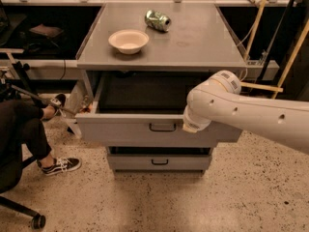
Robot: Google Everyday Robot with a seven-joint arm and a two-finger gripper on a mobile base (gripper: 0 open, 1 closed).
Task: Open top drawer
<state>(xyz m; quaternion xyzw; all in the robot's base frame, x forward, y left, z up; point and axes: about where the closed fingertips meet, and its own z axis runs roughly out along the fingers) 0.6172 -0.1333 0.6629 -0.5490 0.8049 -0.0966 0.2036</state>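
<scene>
The top drawer [120, 129] stands well out from under the cabinet top [193, 47]. My gripper [191, 125] is below that top's front edge; its state I cannot tell. I would pull straight, slowly.

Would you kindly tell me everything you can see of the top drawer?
The top drawer is wide and grey, metal by its look, with a flat front and a small black bar handle at its centre. It stands pulled well out from under the tabletop, level, its dark inside exposed. The gripper sits at the front's upper edge, just right of the handle, hidden under the wrist.
</scene>
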